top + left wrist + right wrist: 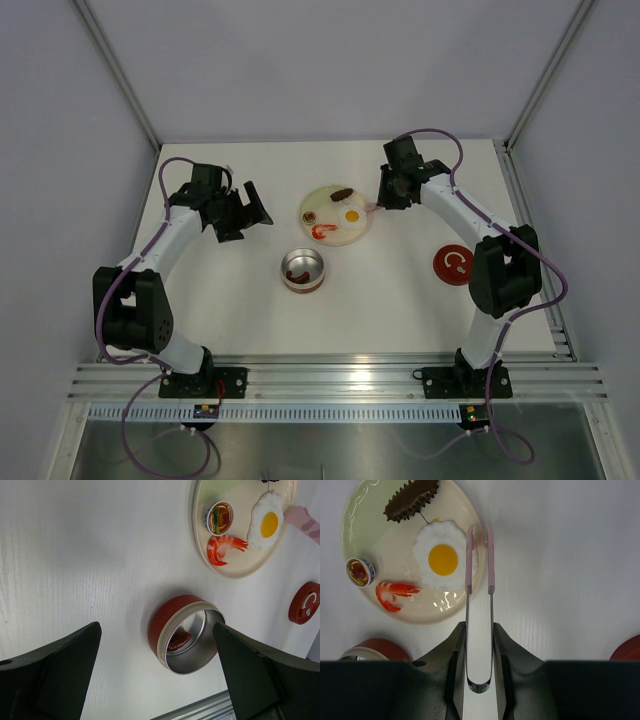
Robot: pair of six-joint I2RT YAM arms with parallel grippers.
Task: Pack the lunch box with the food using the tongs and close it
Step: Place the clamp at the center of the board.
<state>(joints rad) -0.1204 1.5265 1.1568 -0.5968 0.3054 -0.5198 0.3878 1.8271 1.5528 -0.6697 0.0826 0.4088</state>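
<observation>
**Task status: packing begun, not complete.**

1. Done: we count one dark reddish-brown piece [179, 640] inside the lunch box [185, 635]. The box stands open on the worktop [400, 300], just on the near side of the plate [380, 540].
2. Left to pack, all on the plate:
   - the fried egg [445, 560]
   - the dark brown spiky piece [412, 499]
   - the red-and-white shrimp [392, 594]
   - a small painted bowl [360, 571]
3. Left to close: the red lid [455, 264] lies flat on the worktop, well apart from the box, to its right.

**Pincer state.**

- The right pincer [479, 630] grips the tongs [480, 580] near their joined end. The two pink tips stand slightly apart over the right edge of the egg and hold nothing. We judge the egg to be the next pick.
- The left pincer [157, 675] stands fully open and empty over bare worktop to the left of the box and farther back, touching nothing.
</observation>
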